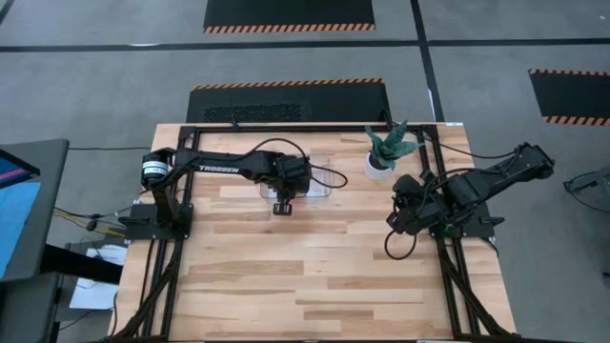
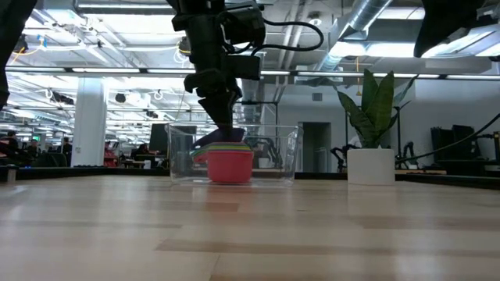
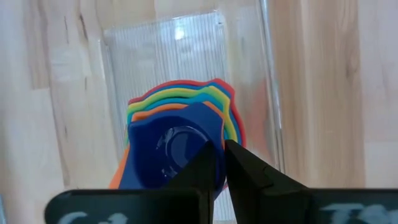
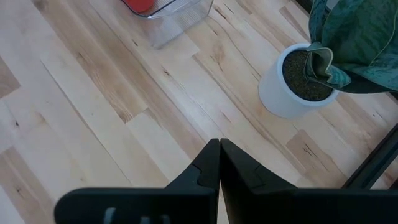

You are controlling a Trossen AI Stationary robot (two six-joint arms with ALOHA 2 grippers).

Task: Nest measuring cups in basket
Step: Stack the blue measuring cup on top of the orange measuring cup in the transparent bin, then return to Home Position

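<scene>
High view: left gripper (image 1: 283,206) over basket (image 1: 322,190); arm reads "TROSSEN".
Low view: measuring cups (image 2: 229,160) nested upright inside the basket.
Left wrist view: fingers pinch the dark blue cup (image 3: 171,152).
Right wrist view: right gripper (image 4: 219,163) closed, holding nothing, beside plant pot (image 4: 287,87).

Two dark arms, white TROSSEN lettering on left arm (image 1: 214,167), black looped cables, silver motor end cap.
</scene>
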